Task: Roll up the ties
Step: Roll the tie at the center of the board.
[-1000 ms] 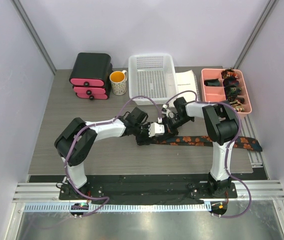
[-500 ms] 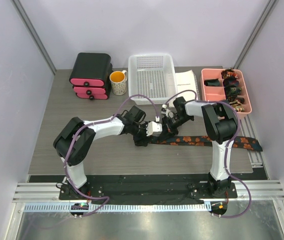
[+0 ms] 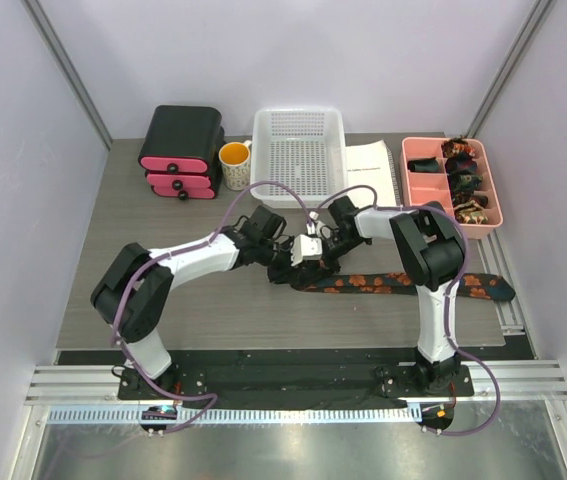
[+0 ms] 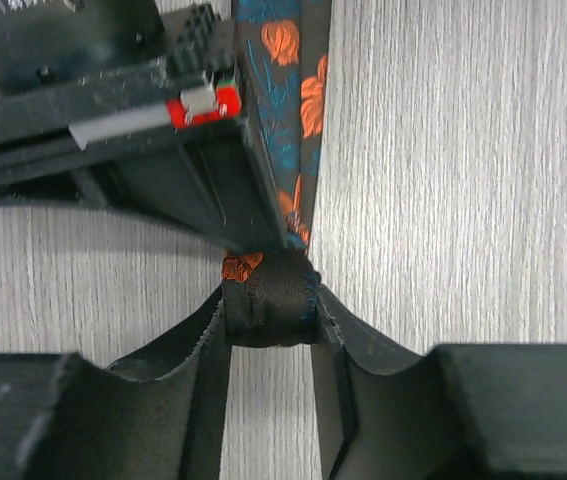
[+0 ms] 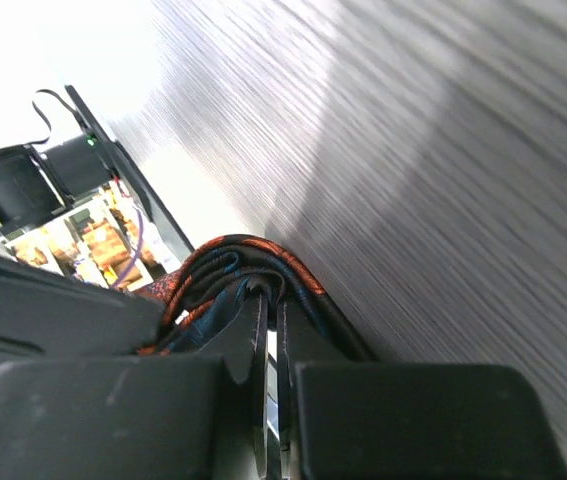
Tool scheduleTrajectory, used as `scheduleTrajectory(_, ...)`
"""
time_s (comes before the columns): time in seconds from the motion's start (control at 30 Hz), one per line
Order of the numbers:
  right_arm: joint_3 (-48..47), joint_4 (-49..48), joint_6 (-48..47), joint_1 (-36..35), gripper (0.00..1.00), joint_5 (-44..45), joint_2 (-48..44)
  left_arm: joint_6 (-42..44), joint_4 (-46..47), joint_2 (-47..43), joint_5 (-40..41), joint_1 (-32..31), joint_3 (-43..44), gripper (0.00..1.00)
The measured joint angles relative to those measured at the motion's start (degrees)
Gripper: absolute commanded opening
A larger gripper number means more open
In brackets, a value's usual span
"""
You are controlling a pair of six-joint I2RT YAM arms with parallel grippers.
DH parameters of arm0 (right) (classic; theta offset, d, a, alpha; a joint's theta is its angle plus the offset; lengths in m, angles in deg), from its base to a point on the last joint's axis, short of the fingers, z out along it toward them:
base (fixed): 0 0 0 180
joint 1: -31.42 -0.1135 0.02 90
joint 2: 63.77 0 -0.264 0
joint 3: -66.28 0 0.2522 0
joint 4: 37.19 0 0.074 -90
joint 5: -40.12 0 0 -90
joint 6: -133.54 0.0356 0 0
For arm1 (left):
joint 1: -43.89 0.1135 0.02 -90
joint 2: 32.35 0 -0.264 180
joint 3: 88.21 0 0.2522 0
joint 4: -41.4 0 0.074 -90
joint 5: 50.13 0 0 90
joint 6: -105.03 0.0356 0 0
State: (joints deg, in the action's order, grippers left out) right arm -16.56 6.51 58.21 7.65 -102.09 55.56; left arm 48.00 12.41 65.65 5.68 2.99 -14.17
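Note:
A dark tie with orange-red blotches (image 3: 403, 283) lies stretched across the table's right half, its pointed end at the right edge. Its left end is wound into a small coil (image 4: 263, 285). My left gripper (image 3: 288, 265) is shut on that coil, pinching it between its fingertips (image 4: 268, 302). My right gripper (image 3: 315, 258) meets it from the other side. Its fingers (image 5: 268, 300) are nearly together inside the roll, with the tie's folds (image 5: 233, 255) wrapped over their tips. Several rolled ties (image 3: 463, 180) sit in the pink tray (image 3: 423, 190).
A white basket (image 3: 298, 155) stands at the back, with a paper sheet (image 3: 371, 165) to its right. A speckled white mug (image 3: 234, 163) and a black-and-pink drawer box (image 3: 180, 150) stand at the back left. A metal rail (image 3: 508, 310) runs along the table's right edge.
My right gripper has moved a little left and my left gripper has risen a little, with the coil between them. The tie's loose length has been drawn left along the table.

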Motion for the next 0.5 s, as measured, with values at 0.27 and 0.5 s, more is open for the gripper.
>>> scheduleTrajectory(0.27, 1.1, -6.8, 7.3, -1.2, 0.01, -1.1, 0.4, -0.2, -0.8, 3.5, -1.3, 0.1, 1.7, 0.31)
scheduleTrajectory(0.5, 3.3, -11.1, 11.0, -0.9, 0.07, -3.0, 0.4, -1.5, -0.5, 5.4, -1.4, 0.0, 2.8, 0.26)
